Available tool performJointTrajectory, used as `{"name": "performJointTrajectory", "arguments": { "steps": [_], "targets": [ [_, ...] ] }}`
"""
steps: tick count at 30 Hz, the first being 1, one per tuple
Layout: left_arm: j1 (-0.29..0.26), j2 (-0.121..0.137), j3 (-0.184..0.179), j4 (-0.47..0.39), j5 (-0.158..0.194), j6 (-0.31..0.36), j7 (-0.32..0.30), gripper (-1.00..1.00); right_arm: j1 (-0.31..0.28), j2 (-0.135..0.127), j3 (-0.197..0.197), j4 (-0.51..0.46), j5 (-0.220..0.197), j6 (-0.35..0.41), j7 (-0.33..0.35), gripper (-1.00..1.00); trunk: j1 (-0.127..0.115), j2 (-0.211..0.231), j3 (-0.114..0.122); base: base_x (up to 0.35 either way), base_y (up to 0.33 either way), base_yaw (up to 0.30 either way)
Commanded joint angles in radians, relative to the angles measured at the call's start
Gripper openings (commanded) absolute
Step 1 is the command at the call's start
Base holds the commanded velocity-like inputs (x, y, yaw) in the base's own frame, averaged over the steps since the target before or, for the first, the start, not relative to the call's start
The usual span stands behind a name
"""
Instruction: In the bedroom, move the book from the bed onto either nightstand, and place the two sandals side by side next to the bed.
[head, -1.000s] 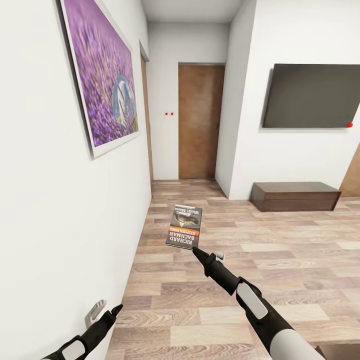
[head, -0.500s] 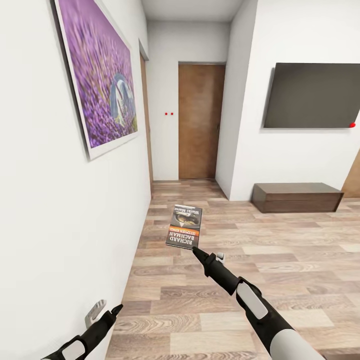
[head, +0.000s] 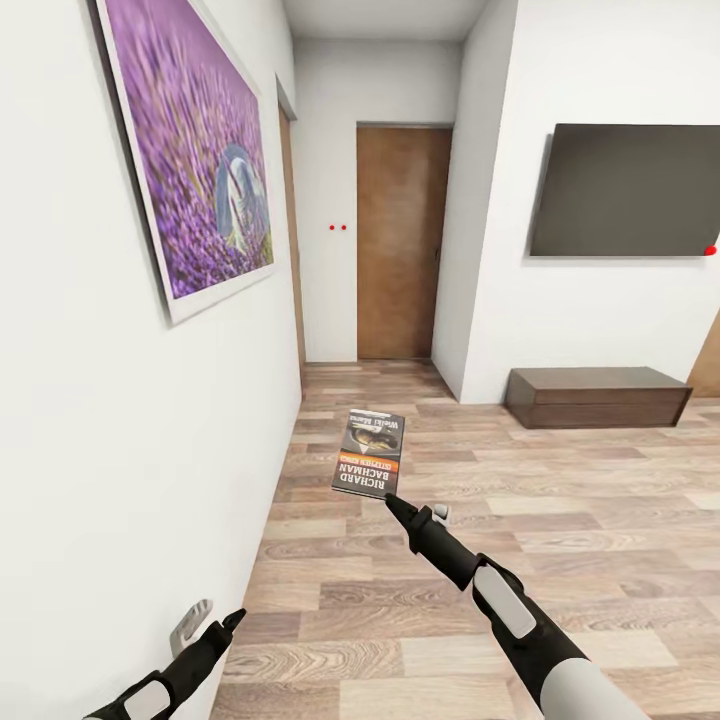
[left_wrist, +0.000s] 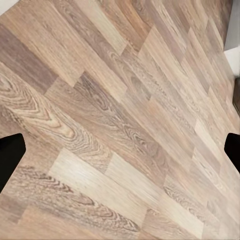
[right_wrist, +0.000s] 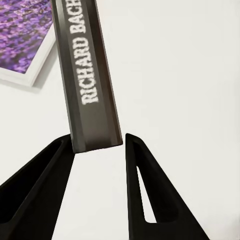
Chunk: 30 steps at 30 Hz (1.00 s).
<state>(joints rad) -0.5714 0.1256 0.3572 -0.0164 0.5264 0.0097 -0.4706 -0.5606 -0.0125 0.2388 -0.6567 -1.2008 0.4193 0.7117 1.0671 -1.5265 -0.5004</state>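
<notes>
Right end effector (head: 393, 503) clamps book (head: 369, 453) by its edge; left end effector (left_wrist: 120, 150) spread, empty. View drifted slightly toward wooden door; robot in transit, nightstand unseen.

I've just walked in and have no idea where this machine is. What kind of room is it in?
Probably a room in a home, perhaps a bedroom's entry end: a wall-mounted TV above a low wooden bench, a lavender picture, a wooden door and a wood-plank floor.

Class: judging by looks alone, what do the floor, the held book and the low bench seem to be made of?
Floor: matte wood planks, with visible grain and plank seams; possibly laminate.
Book: paper with a printed, slightly glossy cover, thin, with lettering; held by the right gripper.
Bench: dark-brown wood or veneer, smooth and plain.
</notes>
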Motion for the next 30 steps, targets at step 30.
{"name": "performJointTrajectory", "arguments": {
  "steps": [30],
  "targets": [
    [-0.001,0.0,0.008,0.001,-0.003,0.001,-0.005,1.0,-0.001,-0.001,0.004,0.0,-0.013,0.006,0.0,-1.0,0.0,-0.001,-0.001,0.107,0.0,0.0]
  ]
}}
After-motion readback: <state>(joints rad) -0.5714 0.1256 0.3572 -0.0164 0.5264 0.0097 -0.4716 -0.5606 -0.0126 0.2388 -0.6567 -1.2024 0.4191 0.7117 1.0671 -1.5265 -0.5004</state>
